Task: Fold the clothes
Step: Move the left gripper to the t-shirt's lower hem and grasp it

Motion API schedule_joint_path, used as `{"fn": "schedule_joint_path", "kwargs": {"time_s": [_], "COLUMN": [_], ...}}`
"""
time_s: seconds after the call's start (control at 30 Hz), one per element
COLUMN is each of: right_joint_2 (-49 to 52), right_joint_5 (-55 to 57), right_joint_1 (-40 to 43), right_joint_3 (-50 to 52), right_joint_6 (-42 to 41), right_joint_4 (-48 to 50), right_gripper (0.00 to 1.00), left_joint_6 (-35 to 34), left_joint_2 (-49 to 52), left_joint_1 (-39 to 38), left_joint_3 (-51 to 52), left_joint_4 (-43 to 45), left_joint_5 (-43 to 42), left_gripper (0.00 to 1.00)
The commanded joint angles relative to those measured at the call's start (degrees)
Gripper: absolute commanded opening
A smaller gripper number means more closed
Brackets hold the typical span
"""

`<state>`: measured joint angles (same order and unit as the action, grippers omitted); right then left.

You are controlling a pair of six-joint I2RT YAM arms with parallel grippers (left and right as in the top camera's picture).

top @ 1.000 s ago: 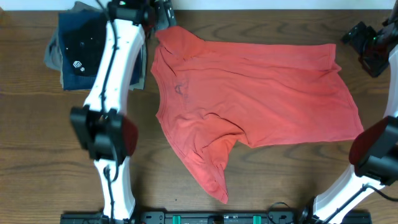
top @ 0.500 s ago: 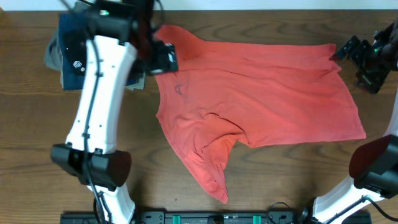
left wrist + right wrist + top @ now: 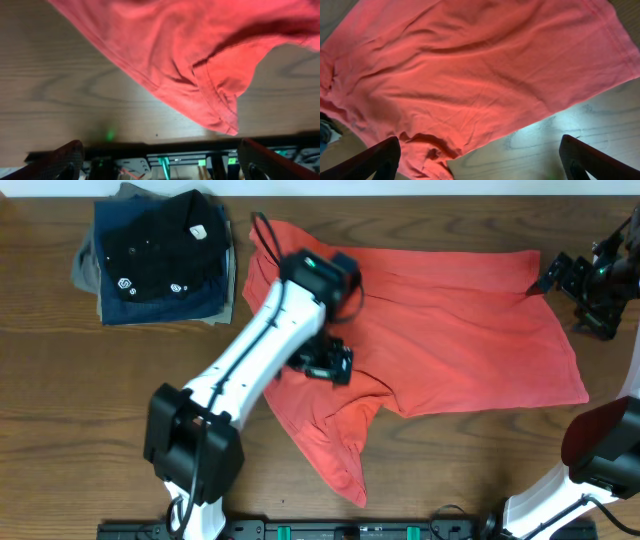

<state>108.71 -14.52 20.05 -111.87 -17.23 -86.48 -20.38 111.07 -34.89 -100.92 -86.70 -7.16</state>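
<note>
Red-orange T-shirt [image 3: 460, 330] beneath left gripper [image 3: 322, 364], seemingly apart.

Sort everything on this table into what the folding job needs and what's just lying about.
For the job:
- red-orange T-shirt

Lying about, stacked at the far left corner:
- black shirt with white logos
- folded blue garment
- khaki garment
</note>
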Motion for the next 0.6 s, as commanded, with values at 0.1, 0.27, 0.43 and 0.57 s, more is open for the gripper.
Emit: {"fn": "schedule_joint_path", "kwargs": {"time_s": [0.1, 0.27, 0.43, 0.57], "right_joint_2": [-0.3, -0.3, -0.3, -0.3], "right_joint_5": [1.7, 1.7, 1.7, 1.7], "right_joint_1": [-0.4, -0.4, -0.6, -0.6], "right_joint_3": [-0.4, 0.3, 3.5, 7.4], "right_joint_6": [1.7, 1.7, 2.2, 2.3], "right_joint_4": [0.4, 1.1, 3.2, 5.7], "right_gripper": [0.99, 0.99, 0.99, 0.99], "left_joint_6": [-2.9, -2.4, -2.4, -2.7], "left_joint_2": [-3.7, -3.7, -3.7, -3.7], "left_joint_1": [-6.1, -8.2, -8.2, -8.2], "left_joint_3": [11.4, 18.2, 23.2, 24.9], "left_joint_4": [9.0, 17.0, 23.1, 25.6], "left_joint_5": [0.0, -1.7, -2.8, -4.4], "left_gripper": [0.98, 0.98, 0.98, 0.98]}}
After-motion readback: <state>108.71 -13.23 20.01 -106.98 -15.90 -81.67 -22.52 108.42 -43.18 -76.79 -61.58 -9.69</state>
